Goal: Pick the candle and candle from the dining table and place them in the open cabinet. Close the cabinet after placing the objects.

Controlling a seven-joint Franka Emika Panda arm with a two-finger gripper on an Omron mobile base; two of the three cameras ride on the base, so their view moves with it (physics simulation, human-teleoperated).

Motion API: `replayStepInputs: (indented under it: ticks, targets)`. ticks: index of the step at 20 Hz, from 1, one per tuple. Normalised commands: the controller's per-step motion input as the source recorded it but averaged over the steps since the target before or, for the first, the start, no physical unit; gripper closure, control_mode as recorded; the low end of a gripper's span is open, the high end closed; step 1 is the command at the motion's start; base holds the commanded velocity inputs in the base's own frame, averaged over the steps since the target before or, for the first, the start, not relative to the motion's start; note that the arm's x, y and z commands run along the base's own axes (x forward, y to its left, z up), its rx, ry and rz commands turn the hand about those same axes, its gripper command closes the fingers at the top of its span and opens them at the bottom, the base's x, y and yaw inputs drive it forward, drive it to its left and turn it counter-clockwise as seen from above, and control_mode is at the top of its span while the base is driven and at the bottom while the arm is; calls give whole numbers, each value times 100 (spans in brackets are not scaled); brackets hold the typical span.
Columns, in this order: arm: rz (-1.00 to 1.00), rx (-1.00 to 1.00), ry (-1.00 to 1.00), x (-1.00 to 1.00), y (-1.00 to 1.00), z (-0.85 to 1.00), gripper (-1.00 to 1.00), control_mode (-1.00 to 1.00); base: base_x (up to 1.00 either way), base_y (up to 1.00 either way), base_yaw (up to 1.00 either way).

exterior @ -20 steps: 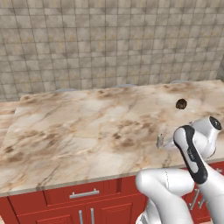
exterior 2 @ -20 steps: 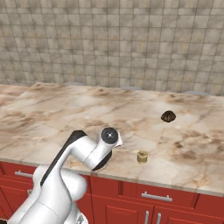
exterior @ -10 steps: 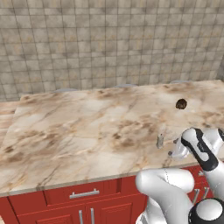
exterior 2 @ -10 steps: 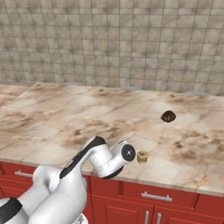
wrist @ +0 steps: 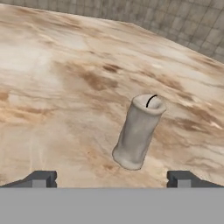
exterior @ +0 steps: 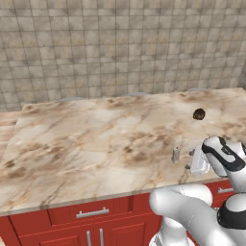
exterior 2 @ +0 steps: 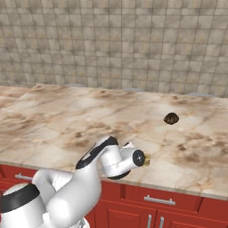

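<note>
The slim grey candle (wrist: pixel 139 131) stands upright on the veined dining table (wrist: pixel 65 87), close ahead of my gripper (wrist: pixel 111 179) and slightly right of its middle. Both dark fingertips (wrist: pixel 41 178) stand wide apart with nothing between them, so the gripper is open. In the left base view the grey candle (exterior: pixel 176 154) stands near the table's front edge (exterior: pixel 96 158), just left of my white hand (exterior: pixel 199 162). The squat golden candle (exterior 2: pixel 146 160) peeks out beside my wrist in the right base view. No open cabinet is in view.
A dark brown round lump (exterior: pixel 199 114) (exterior 2: pixel 171 118) lies further back on the table, right of the candles. Red drawer fronts with silver handles (exterior: pixel 91 212) run below the table's front edge. A tiled wall (exterior: pixel 120 48) stands behind the table.
My arm has folded lower and the hand has dropped toward the front edge, closer to the grey candle. The fingers have stayed wide apart. Neither candle has moved.
</note>
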Motion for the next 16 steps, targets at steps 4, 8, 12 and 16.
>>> replayStepInputs:
  ticks: [4,8,12,16]
  targets:
    - [2,0,0,42,2,-3,-100,-100,0,0,0]
    - [0,0,0,34,4,-2,-100,-100,0,0,0]
    - [3,0,0,11,14,0,-100,-100,0,0,0]
    - [7,1,0,-6,21,-4,-100,-100,0,0,0]
